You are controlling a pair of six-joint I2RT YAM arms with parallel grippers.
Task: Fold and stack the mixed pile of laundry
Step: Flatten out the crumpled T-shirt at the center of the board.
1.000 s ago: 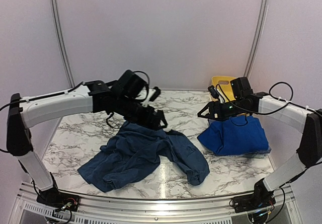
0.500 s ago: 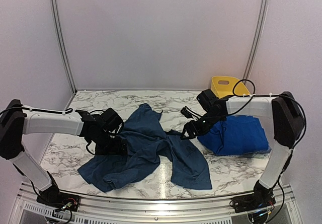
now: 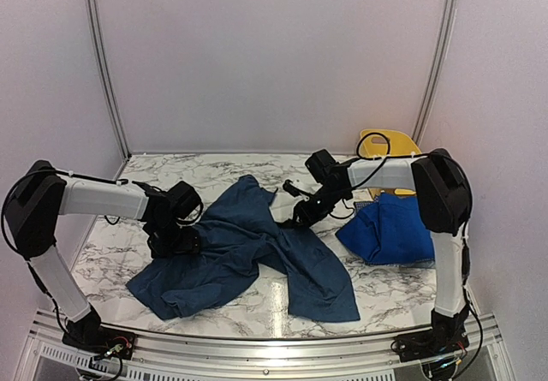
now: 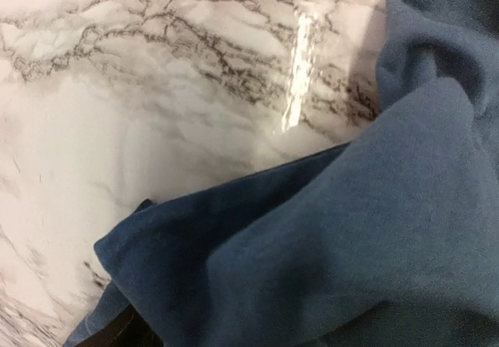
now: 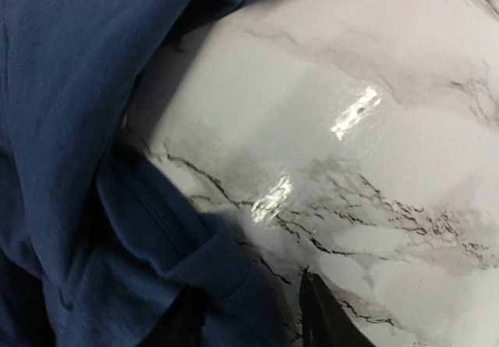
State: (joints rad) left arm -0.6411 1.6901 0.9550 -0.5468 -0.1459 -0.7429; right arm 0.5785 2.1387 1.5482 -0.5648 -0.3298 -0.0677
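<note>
marble table (image 3: pixel 107 227), dark garment (image 3: pixel 248 257) spread; left end effector (image 3: pixel 183 241), right end effector (image 3: pixel 291 219) at it, open-or-closed unclear.

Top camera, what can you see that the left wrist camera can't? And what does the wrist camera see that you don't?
Only the top camera shows the left arm and right arm, the bright blue garment on the right, and the yellow tub at the back right. Only the left wrist camera shows, very close up, the cloth's folded edge and its soft, fuzzy surface. Both show the dark blue garment lying on the marble table.
</note>
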